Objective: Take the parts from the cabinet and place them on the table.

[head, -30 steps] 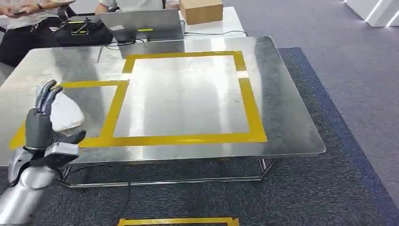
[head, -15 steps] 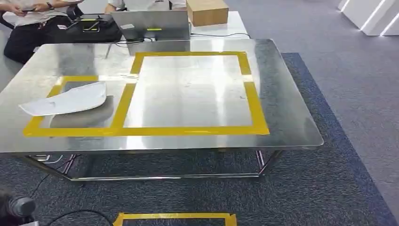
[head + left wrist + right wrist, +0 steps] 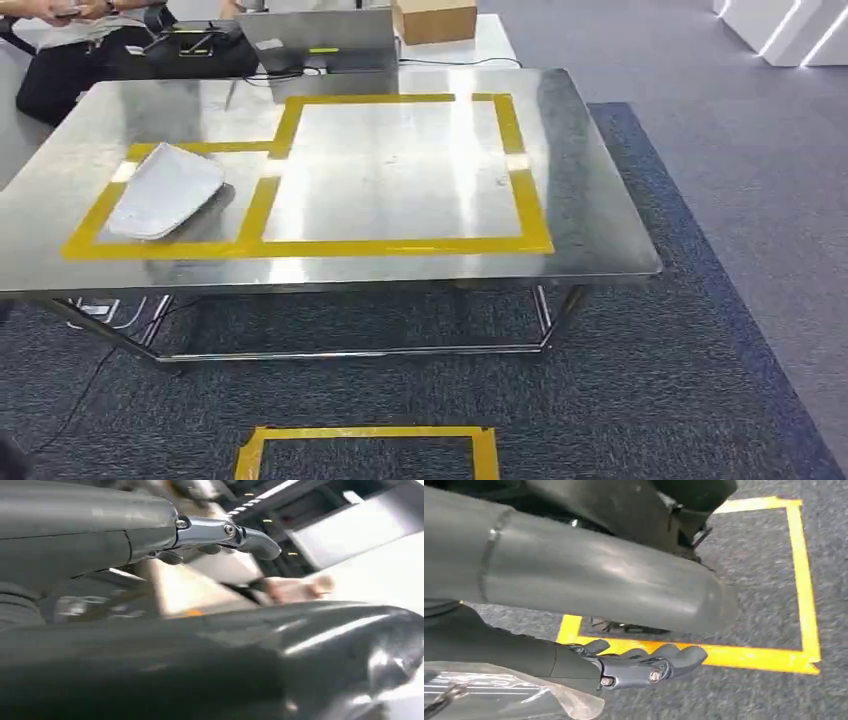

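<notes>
Head view shows the steel tabletop (image 3: 590, 200) marked with yellow tape (image 3: 525, 190) in a large square and a smaller one to its left; the white part (image 3: 165, 190) lies flat inside the smaller square; the left hand (image 3: 220, 532) is raised with fingers (image 3: 257, 540) extended and holding nothing; the right hand (image 3: 644, 667), fingers (image 3: 684, 656) lightly curled, hangs over grey carpet beside a clear plastic bag (image 3: 499, 692); whether it holds the bag I cannot tell.

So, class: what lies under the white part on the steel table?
The white part rests on the steel table, inside the smaller yellow tape frame. Bare metal and its shadow show around it; whatever is directly beneath is covered.
</notes>
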Motion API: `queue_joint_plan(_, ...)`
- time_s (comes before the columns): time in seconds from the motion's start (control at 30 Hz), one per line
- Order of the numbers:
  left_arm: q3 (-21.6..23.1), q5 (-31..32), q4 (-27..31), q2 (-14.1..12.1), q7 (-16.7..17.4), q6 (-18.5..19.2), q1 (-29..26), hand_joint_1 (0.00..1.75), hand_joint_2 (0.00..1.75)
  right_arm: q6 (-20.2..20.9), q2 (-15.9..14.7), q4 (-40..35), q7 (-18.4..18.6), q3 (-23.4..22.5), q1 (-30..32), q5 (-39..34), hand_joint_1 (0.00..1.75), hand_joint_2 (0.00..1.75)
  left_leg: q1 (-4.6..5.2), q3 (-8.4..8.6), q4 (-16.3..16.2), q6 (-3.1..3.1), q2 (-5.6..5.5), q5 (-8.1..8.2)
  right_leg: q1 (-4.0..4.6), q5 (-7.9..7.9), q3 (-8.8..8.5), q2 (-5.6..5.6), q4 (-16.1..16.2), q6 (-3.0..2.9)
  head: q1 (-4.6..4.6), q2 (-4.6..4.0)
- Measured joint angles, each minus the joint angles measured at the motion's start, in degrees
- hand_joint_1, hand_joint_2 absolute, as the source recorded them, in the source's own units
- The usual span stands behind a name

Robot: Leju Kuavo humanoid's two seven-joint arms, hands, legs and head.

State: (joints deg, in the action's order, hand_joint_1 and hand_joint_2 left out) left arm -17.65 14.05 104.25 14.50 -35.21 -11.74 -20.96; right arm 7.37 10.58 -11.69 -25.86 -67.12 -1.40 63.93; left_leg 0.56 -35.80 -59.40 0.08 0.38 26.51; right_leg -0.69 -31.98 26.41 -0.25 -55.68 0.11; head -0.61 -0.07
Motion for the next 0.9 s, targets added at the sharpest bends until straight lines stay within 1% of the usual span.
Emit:
queue_joint_plan(0.03,-1.4,0.2,-1.0,1.0,-0.2,0.5,0.0,0.00,0.00,0.0,0.0,0.0,0.0,-0.2,0.1,0.0,0.00,0.00,-0.21,-0.81,-2.8,-0.30,-0.02,3.11,0.05,0.45,0.44,-0.10,0.0,-0.52,0.11,0.00)
queue_joint_plan(0.07,-2.3,0.3,-1.7,1.5,-0.1,0.8,0.2,0.00,0.00,0.0,0.0,0.0,0.0,-0.3,0.1,0.0,0.00,0.00,-0.38,-1.88,-7.0,-0.61,-0.04,6.46,0.13,1.00,1.03,-0.23,0.0,-0.73,0.11,0.00)
queue_joint_plan(0.1,-3.3,0.1,-2.6,2.2,1.2,1.3,0.5,0.00,0.00,0.0,0.0,0.0,0.0,-0.4,0.1,0.1,0.00,0.00,-0.51,-2.80,-11.2,-0.80,-0.05,8.89,0.18,1.53,1.63,-0.36,-0.1,-0.72,0.13,0.00)
queue_joint_plan(0.13,-4.1,0.0,-4.0,2.6,3.2,2.3,0.9,0.00,0.00,0.0,0.0,0.0,0.0,-0.6,0.0,0.2,0.00,0.00,-0.67,-3.20,-14.6,-0.99,-0.06,10.09,0.20,2.03,2.38,-0.52,-0.2,-0.69,0.11,0.00)
queue_joint_plan(0.17,-5.0,1.0,-6.3,2.9,5.6,3.9,1.4,0.00,0.00,0.1,0.0,-0.1,0.1,-0.7,0.0,0.2,0.00,0.00,-0.83,-2.59,-15.5,-1.07,-0.06,9.57,0.21,2.51,3.17,-0.69,-0.3,-0.65,0.13,0.00)
queue_joint_plan(0.2,-6.5,2.8,-9.6,3.1,7.6,5.4,1.9,0.00,0.00,0.2,0.0,-0.1,0.3,-0.7,0.0,0.4,0.00,0.00,-0.97,-0.89,-14.1,-1.05,-0.09,7.82,0.21,3.00,3.89,-0.77,-0.5,-0.59,0.15,0.00)
queue_joint_plan(0.23,-7.9,5.7,-14.2,3.1,8.0,6.4,2.8,0.00,0.00,0.2,0.0,-0.1,0.7,-0.8,0.0,0.5,0.00,0.00,-1.01,1.86,-10.5,-0.86,-0.09,5.60,0.22,3.48,4.30,-0.80,-0.7,-0.46,0.13,0.00)
queue_joint_plan(0.27,-9.7,9.1,-19.6,3.0,7.7,6.3,4.0,0.00,0.00,0.4,0.0,-0.1,1.1,-0.8,-0.1,0.8,0.00,0.00,-1.02,5.20,-5.6,-0.55,-0.09,3.90,0.22,4.00,4.88,-0.79,-0.8,-0.35,0.13,0.00)
queue_joint_plan(0.3,-11.8,12.4,-25.8,2.6,7.0,5.8,5.7,0.00,0.00,0.5,0.0,-0.1,1.4,-0.8,-0.3,1.1,0.00,0.00,-0.95,8.74,-0.4,-0.12,-0.13,3.49,0.22,4.56,5.32,-0.71,-0.9,-0.17,0.13,0.00)
queue_joint_plan(0.33,-14.0,14.8,-32.6,1.8,6.3,5.4,7.6,0.00,0.00,0.6,0.0,0.0,1.7,-0.8,-0.3,1.4,0.00,0.00,-0.64,10.93,3.8,0.18,-0.13,4.59,0.50,5.08,5.95,-0.75,-1.0,0.25,0.13,0.00)
queue_joint_plan(0.37,-16.3,16.2,-40.6,0.9,5.8,5.8,9.6,0.00,0.00,0.8,0.0,0.0,2.1,-0.9,-0.4,1.6,0.00,0.00,-0.56,10.90,4.5,0.17,-0.12,4.56,0.39,5.75,6.30,-0.87,-0.9,0.62,-0.09,0.00)
queue_joint_plan(0.4,-18.0,16.1,-46.2,0.1,5.6,6.5,11.0,0.00,0.00,0.9,0.0,0.0,2.3,-0.9,-0.6,2.0,0.00,0.00,-0.37,10.29,4.4,0.37,-0.12,4.29,0.26,6.22,6.48,-0.86,-0.8,0.90,0.09,0.00)
queue_joint_plan(0.43,-20.3,15.8,-52.8,-0.8,5.5,7.9,12.1,0.00,0.00,1.2,0.0,0.0,2.6,-0.9,-0.7,2.4,0.00,0.00,-0.16,10.05,4.3,0.63,-0.09,4.05,0.10,6.66,6.57,-0.87,-0.8,1.35,0.04,0.00)
queue_joint_plan(0.47,-21.9,15.7,-56.9,-1.4,5.5,8.9,13.1,0.00,0.00,1.3,0.0,0.0,2.7,-0.9,-0.6,2.5,0.00,0.00,-0.23,9.53,4.7,1.14,-0.02,3.32,0.19,7.10,6.68,-0.85,-0.6,1.83,0.11,0.00)
queue_joint_plan(0.5,-23.3,15.5,-61.7,-1.8,5.4,9.4,14.3,0.00,0.00,1.4,-0.3,0.0,2.8,-0.9,-0.6,2.6,0.00,0.00,-0.55,9.06,5.0,1.70,0.42,2.53,0.02,5.39,7.08,-0.48,-1.5,1.98,0.13,0.00)
queue_joint_plan(0.53,-24.4,15.5,-65.1,-2.3,5.4,9.7,15.4,0.00,0.00,1.6,-0.4,0.0,2.9,-0.9,-0.6,2.6,0.00,0.00,-0.53,8.13,4.9,2.43,0.29,1.92,0.06,1.82,8.53,-0.26,-4.1,2.06,-0.05,0.00)
queue_joint_plan(0.57,-25.2,15.6,-67.9,-2.7,5.6,9.6,16.2,0.00,0.00,1.6,-0.4,0.0,3.1,-0.9,-0.7,2.7,0.00,0.00,-0.42,7.27,4.9,2.52,0.22,1.31,0.04,-1.65,9.74,-0.04,-8.0,2.05,-0.09,0.00)
queue_joint_plan(0.6,-25.7,16.5,-70.5,-3.1,6.5,9.0,16.9,0.00,0.00,1.7,-0.5,0.0,3.2,-0.9,-0.7,2.9,0.00,0.00,-0.25,6.42,4.8,2.63,0.22,0.65,0.05,-4.61,10.76,0.06,-12.3,2.16,-0.11,0.00)
queue_joint_plan(0.63,-26.0,17.9,-73.1,-3.4,8.3,7.8,17.7,0.00,0.00,1.7,-0.6,0.0,3.5,-0.9,-0.8,3.3,0.00,0.00,-0.09,5.39,4.7,2.65,0.27,-0.07,0.09,-6.40,11.53,0.07,-16.2,2.20,-0.07,0.00)
queue_joint_plan(0.67,-26.0,19.7,-75.7,-4.0,10.7,6.5,18.4,0.00,0.00,1.8,-0.6,0.0,4.0,-0.8,-0.9,3.8,0.00,0.00,0.04,4.40,4.5,2.65,0.34,-0.77,0.10,-6.11,11.47,0.06,-18.4,2.22,-0.07,0.00)
queue_joint_plan(0.7,-25.9,21.7,-78.0,-4.4,13.9,5.6,19.0,0.00,0.00,2.0,-0.6,0.0,4.7,-0.6,-0.9,4.2,0.00,0.00,0.12,3.36,4.3,2.57,0.35,-1.42,0.11,-4.21,10.31,0.06,-18.3,2.16,-0.05,0.00)
queue_joint_plan(0.73,-25.8,23.7,-80.3,-4.9,17.6,5.3,19.6,0.00,0.00,2.3,-0.6,0.0,5.3,-0.4,-0.9,4.7,0.00,0.00,0.15,2.27,4.0,2.50,0.39,-2.03,0.11,-1.37,7.95,0.06,-16.0,2.11,-0.07,0.00)
queue_joint_plan(0.77,-25.5,25.2,-81.8,-5.1,19.3,5.3,19.9,0.00,0.00,2.3,-0.7,0.0,5.7,-0.3,-0.9,4.9,0.00,0.00,0.15,1.27,3.6,2.35,0.39,-2.57,0.13,0.65,4.68,0.06,-11.9,1.98,-0.05,0.00)
queue_joint_plan(0.8,-25.3,26.1,-83.1,-5.3,19.7,5.4,20.2,0.00,0.00,2.5,-0.7,0.0,6.0,-0.1,-1.2,5.0,0.00,0.00,0.16,0.79,3.1,2.19,0.38,-2.99,0.13,0.92,1.20,0.07,-7.2,1.81,-0.07,0.00)
queue_joint_plan(0.83,-25.0,26.9,-84.1,-5.3,19.8,5.5,20.4,0.00,0.00,2.8,-0.8,0.0,6.5,0.1,-1.5,5.1,0.00,0.00,0.38,0.11,2.5,1.95,0.36,-3.32,0.26,-0.57,-3.44,0.08,-1.5,1.52,-0.16,0.00)
queue_joint_plan(0.87,-24.6,27.6,-85.0,-5.3,19.8,5.5,20.7,0.00,0.00,3.0,-0.8,0.0,6.8,0.3,-1.8,5.1,0.00,0.00,0.49,-0.27,2.0,1.73,0.40,-3.71,0.31,-1.77,-5.10,0.05,1.9,1.35,0.00,0.00)
queue_joint_plan(0.9,-24.3,28.0,-85.9,-5.4,19.8,5.5,21.0,0.00,0.00,3.1,-0.8,0.0,7.0,0.4,-1.9,5.1,0.00,0.00,0.47,-0.62,1.8,1.47,0.44,-4.34,0.37,-2.18,-4.40,0.12,2.1,1.25,-0.18,0.00)
